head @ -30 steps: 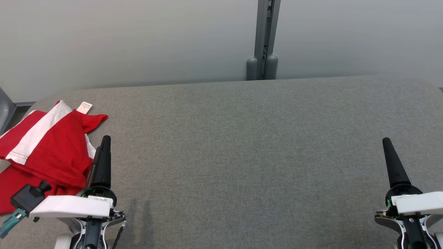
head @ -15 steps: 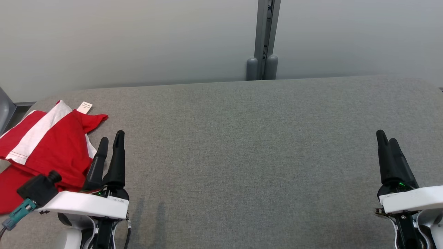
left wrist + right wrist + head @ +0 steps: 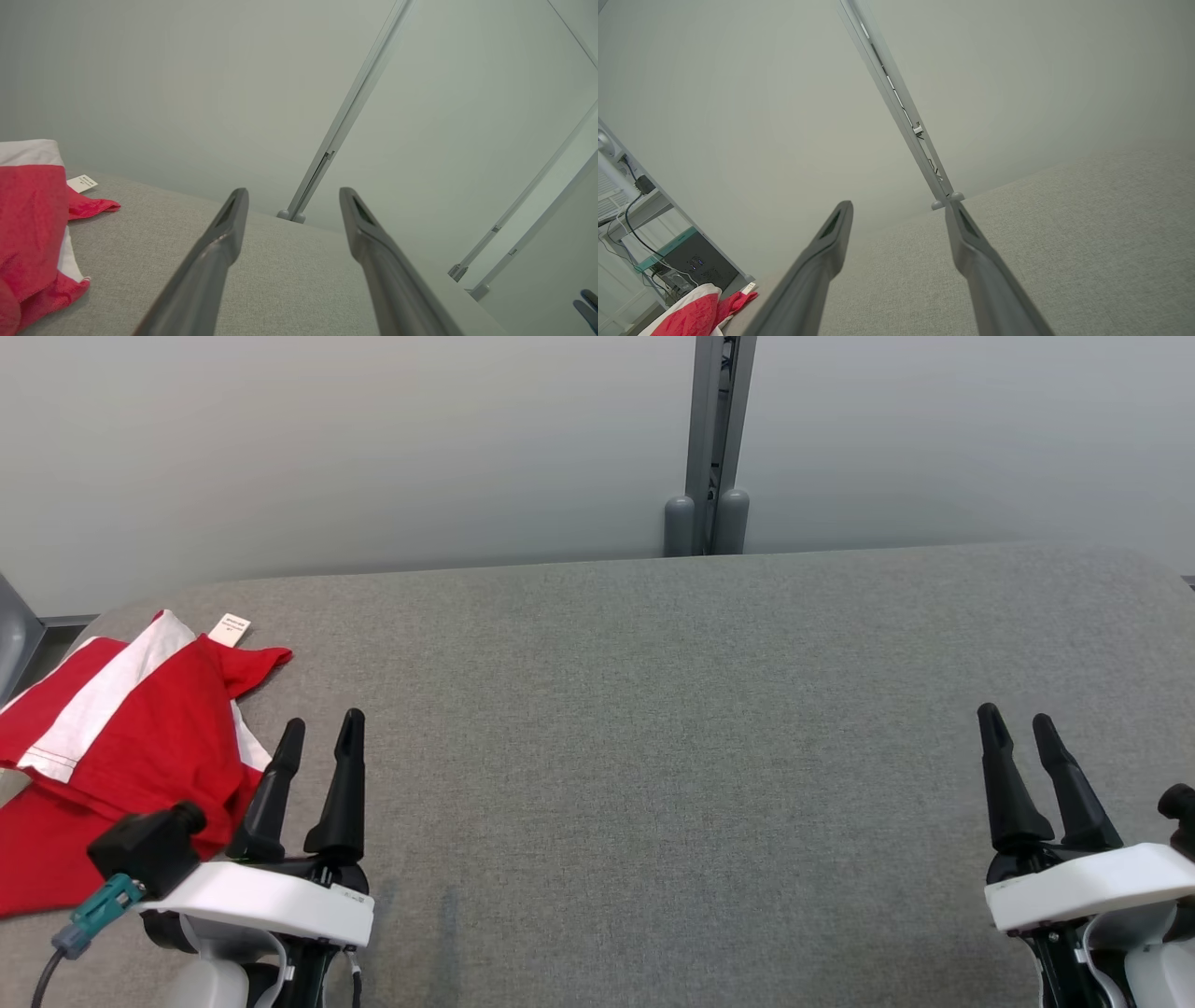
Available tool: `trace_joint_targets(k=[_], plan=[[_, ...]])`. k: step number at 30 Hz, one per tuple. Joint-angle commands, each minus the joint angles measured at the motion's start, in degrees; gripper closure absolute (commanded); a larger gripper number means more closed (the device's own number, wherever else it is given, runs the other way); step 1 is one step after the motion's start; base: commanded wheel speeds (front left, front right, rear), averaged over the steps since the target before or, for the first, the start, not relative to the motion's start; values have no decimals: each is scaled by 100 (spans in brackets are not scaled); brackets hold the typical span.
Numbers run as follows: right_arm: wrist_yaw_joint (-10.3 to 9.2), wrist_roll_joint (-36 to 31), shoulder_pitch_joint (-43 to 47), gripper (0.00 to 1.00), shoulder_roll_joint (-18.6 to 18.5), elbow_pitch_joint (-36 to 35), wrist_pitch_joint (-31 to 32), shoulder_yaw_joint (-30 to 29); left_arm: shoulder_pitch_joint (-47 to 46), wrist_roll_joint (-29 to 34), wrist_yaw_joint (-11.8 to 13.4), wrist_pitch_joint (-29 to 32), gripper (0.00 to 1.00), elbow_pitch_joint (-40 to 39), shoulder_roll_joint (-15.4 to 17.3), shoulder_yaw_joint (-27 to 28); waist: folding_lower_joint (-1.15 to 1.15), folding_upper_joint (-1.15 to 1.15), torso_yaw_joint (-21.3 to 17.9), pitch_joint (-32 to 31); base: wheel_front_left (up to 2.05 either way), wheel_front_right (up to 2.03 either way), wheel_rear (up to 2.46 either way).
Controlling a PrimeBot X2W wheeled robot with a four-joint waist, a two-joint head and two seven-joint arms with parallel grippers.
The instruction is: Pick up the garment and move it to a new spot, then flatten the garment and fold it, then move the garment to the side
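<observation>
A crumpled red garment [image 3: 121,747] with white stripes and a white tag lies at the left end of the grey table [image 3: 653,709]. The left wrist view catches it at the left edge, garment [image 3: 28,224], and the right wrist view far off at the bottom left, garment [image 3: 696,315]. My left gripper [image 3: 322,733] stands open just right of the cloth, its left finger close to the cloth's edge, nothing between the fingers. My right gripper [image 3: 1016,723] is open and empty over the table's right end.
A pale wall with a grey vertical post [image 3: 714,439] runs behind the table. The table's far edge curves off at both ends. Past the left end, the right wrist view catches a dark box with cables [image 3: 691,266].
Both grippers turned, staying open. The left one shifted right along the garment's edge, and the right one shifted left. The garment stayed where it was.
</observation>
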Motion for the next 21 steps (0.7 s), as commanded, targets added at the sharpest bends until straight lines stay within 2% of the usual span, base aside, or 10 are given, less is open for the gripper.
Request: trace_joint_targets(k=[1, 21], plan=[[9, -179, -70, 0, -58, -40, -57, 8, -28, 163, 33, -42, 0, -26, 45, -12, 0, 0, 0, -1, 0, 0, 0], [11, -1700, -39, 0, 48, 566, -360, -1, -49, 1425, 275, -345, 0, 464, 100, -168, 0, 0, 13, -28, 0, 0, 0]])
